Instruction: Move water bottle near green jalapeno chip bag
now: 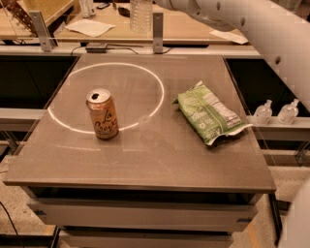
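The water bottle (140,13) shows only as its clear ribbed lower part at the top edge, held up above the far side of the table; its cap and label are cut off. The green jalapeno chip bag (208,114) lies flat on the right side of the table, white nutrition panel up. My white arm (252,24) crosses the upper right corner toward the bottle. My gripper is above the top edge, out of view. The bottle is far behind and left of the bag.
An orange-tan soda can (102,115) stands upright at the table's left, on a bright ring of light. The grey table (145,160) has a metal post (157,31) at its far edge. Two tiny clear bottles (264,112) sit on a shelf at right.
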Tool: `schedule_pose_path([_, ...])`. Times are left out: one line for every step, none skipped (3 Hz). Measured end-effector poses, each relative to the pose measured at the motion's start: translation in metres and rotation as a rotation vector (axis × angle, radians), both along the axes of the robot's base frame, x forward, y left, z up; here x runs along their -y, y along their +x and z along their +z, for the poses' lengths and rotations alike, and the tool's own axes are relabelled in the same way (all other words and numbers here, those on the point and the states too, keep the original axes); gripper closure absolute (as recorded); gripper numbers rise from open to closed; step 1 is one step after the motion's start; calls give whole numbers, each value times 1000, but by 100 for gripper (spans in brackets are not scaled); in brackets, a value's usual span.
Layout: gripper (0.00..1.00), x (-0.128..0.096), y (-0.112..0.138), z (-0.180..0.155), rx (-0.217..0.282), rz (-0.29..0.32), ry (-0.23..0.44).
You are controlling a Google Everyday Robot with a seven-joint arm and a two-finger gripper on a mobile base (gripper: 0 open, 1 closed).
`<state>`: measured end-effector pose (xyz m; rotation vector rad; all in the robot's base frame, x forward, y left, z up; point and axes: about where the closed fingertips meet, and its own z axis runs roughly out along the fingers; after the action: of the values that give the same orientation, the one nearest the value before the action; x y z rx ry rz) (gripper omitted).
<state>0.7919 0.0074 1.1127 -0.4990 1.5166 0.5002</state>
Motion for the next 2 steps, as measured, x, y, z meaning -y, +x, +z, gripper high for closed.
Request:
schedule_pose_path([100, 11, -42, 61, 74, -112, 69])
schedule_pose_path([100, 49, -73, 73, 64, -194, 122])
